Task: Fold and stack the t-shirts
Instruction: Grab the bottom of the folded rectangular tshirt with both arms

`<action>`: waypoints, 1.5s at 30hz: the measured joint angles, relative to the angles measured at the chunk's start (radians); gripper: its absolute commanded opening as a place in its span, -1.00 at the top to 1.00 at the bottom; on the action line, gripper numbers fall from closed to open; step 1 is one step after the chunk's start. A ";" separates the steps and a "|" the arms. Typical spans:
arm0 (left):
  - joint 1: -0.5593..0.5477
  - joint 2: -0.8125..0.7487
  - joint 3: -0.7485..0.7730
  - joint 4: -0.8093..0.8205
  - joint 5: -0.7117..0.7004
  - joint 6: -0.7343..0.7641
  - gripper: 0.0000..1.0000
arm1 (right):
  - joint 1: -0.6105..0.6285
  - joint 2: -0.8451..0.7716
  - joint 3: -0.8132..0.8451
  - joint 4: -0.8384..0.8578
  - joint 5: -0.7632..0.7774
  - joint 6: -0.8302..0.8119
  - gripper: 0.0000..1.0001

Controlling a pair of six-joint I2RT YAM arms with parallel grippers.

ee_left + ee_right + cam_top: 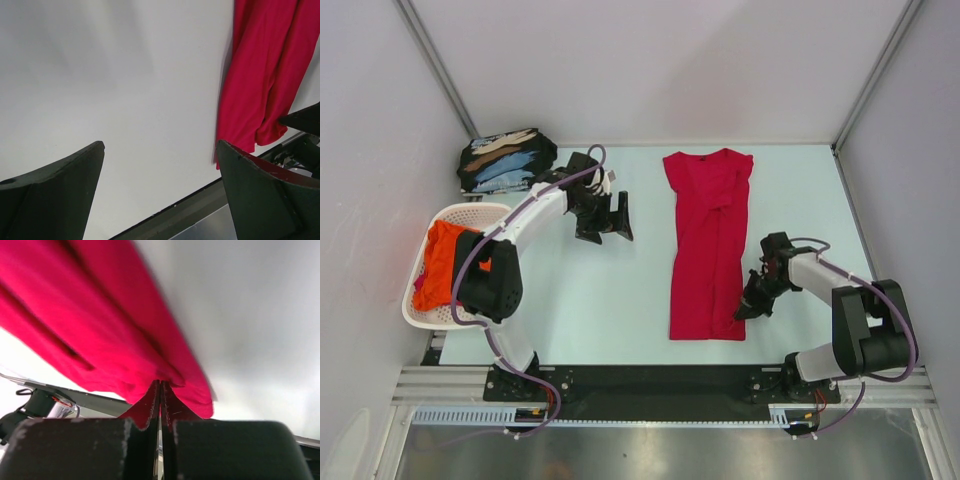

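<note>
Red shirt (708,240) lies centre frame in the top view, already a long narrow strip, collar toward the top, hem toward the bottom. Step in hand looks like the crosswise fold, hem up toward collar.

Right gripper (752,305) sits at the strip's lower right edge. In its wrist view the jaws are pressed tight together with red cloth at the tips (160,385), so it appears to pinch the hem corner. To do this well: check that all layers are caught, lift only a little, carry the hem straight up the frame, and keep the edges aligned so the strip does not skew.

Left gripper (607,232) hangs left of the shirt, jaws wide, nothing between them, only bare table (100,75) below. It would likely need to take the opposite hem corner, or one side will drag.

Around: basket (480,208) at left edge with orange shirt (445,260) inside. Shirts of mixed colours are piled upper left. Both are well apart from the fold path, so nothing blocks it.
</note>
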 measured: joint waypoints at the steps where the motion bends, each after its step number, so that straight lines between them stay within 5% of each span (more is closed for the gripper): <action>1: 0.001 0.000 0.000 0.000 0.000 0.000 -0.99 | 0.001 0.003 0.013 -0.005 -0.002 -0.002 1.00; 13: 0.018 0.000 0.000 -0.007 0.000 0.000 -0.99 | 0.103 0.023 0.233 -0.051 -0.097 -0.019 1.00; 34: 0.029 0.000 0.000 -0.011 -0.001 0.000 -0.99 | 0.343 0.306 0.325 -0.138 -0.215 -0.124 0.99; 40: 0.035 0.000 0.017 -0.023 0.000 0.001 -0.99 | 0.374 0.386 0.353 -0.181 -0.212 -0.157 0.06; 41: 0.036 0.000 0.023 -0.024 0.000 0.001 -0.99 | 0.377 0.392 0.357 -0.198 -0.207 -0.165 -0.28; 44: 0.037 0.000 0.038 -0.026 0.000 0.002 -0.99 | 0.380 0.394 0.412 -0.267 -0.164 -0.174 -0.80; 45: 0.037 0.000 0.041 -0.025 0.000 0.002 -0.99 | 0.380 0.392 0.453 -0.296 -0.135 -0.178 -0.82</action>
